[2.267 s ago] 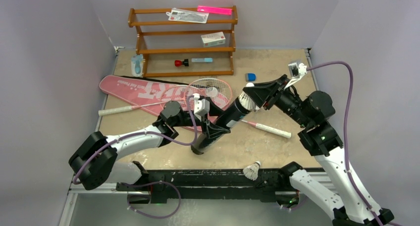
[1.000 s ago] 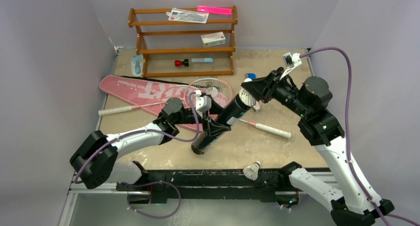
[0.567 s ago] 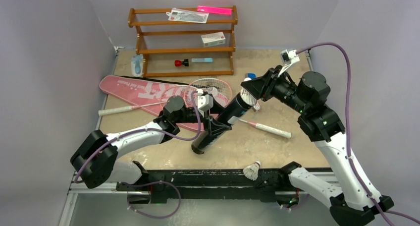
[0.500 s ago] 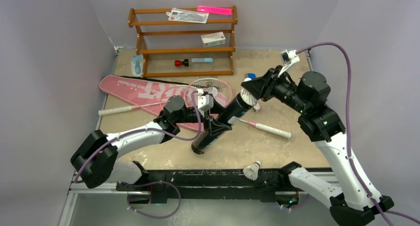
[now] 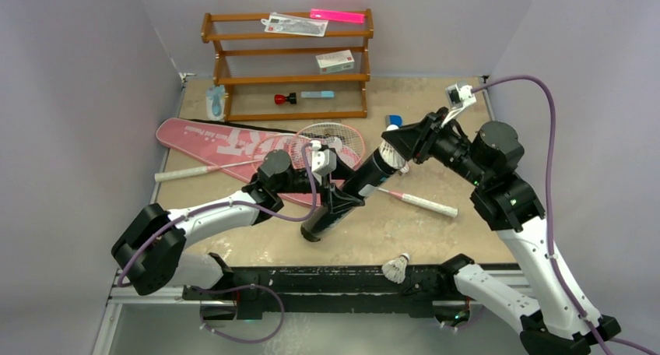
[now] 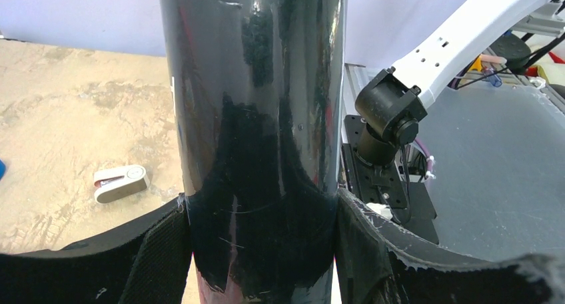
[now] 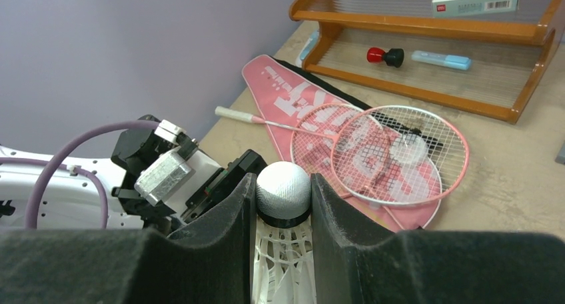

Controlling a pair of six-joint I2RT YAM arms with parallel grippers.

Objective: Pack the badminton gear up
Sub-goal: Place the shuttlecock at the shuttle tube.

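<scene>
Badminton tube (image 5: pixel 348 190), black and long, leans across the middle of the table (image 5: pixel 436 238). Its lower end is held above the surface toward 6 o'clock, near the front edge, and its upper end rises toward 1 o'clock. The left gripper (image 5: pixel 340 202) clasps the tube around its lower half, the fingers (image 6: pixel 156 251) spread wide and pressed to either side of the glossy wall. The right gripper (image 5: pixel 397 149) reaches in from 3 o'clock with its fingers (image 7: pixel 220 237) set narrow. It pinches a shuttlecock (image 7: pixel 283 192) by the cork, right at the tube's upper end. Whether the feathers are inside the mouth cannot be told.

Walls stand close at 9, 12 and 3 o'clock. Bare surface shows at 4 to 5 o'clock, and in the far corner at 1 o'clock near a small blue object (image 5: pixel 394 121). The brown rack (image 5: pixel 288 59) takes the far edge at 12 o'clock. The pink bag (image 5: pixel 226 141) runs from 10 o'clock toward the centre, just behind the left arm.

There are two rackets. The first racket (image 5: pixel 177 173) has its handle out at 9 o'clock. The second racket (image 5: pixel 428 205) has its white handle at 4 o'clock, with the shaft passing under the tube. Their heads overlap on the bag's end.

There are three shuttlecocks: the held one, a second shuttlecock (image 5: pixel 333 143) on the strings, and a third shuttlecock (image 5: pixel 398 268) on the front rail at 6 o'clock. There is one tube and one bag.
</scene>
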